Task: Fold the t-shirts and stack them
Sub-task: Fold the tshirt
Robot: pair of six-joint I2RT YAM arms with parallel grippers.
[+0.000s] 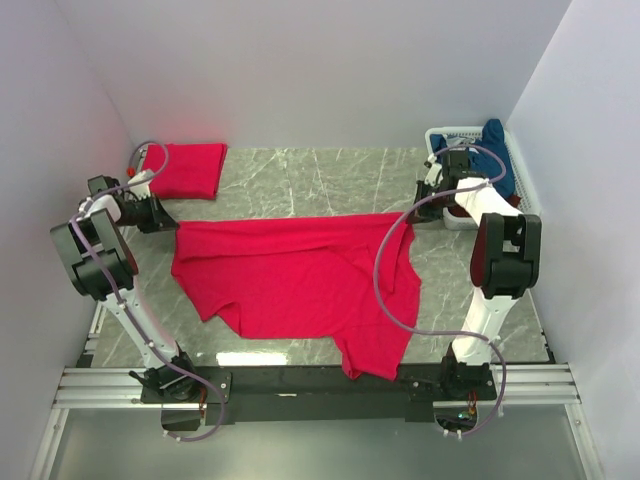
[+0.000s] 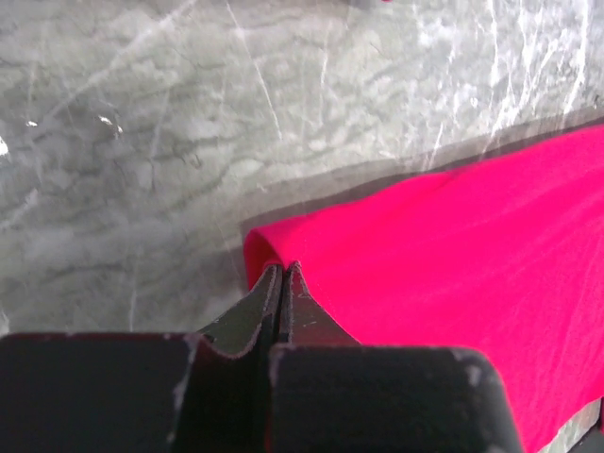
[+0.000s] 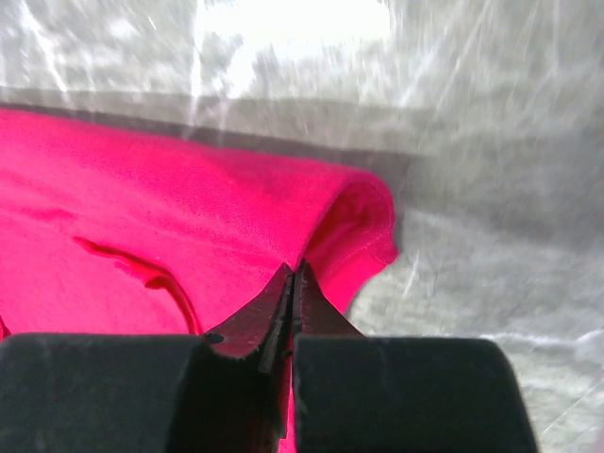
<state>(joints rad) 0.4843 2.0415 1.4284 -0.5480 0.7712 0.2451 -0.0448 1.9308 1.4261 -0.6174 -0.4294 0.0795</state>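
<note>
A bright red t-shirt [image 1: 300, 275] lies spread across the middle of the marble table, with a flap hanging toward the near edge. My left gripper [image 1: 174, 224] is at the shirt's far left corner. In the left wrist view its jaws [image 2: 283, 271] are shut on that rolled cloth edge [image 2: 453, 245]. My right gripper [image 1: 419, 214] is at the far right corner, its jaws [image 3: 293, 274] shut on a fold of the shirt [image 3: 189, 208]. A folded red t-shirt [image 1: 187, 170] lies at the back left. A navy blue t-shirt [image 1: 497, 152] lies in the basket.
A white basket [image 1: 447, 134] stands at the back right, against the right wall. White walls close in the table on the left, back and right. Both arm bases sit on the rail [image 1: 320, 385] along the near edge.
</note>
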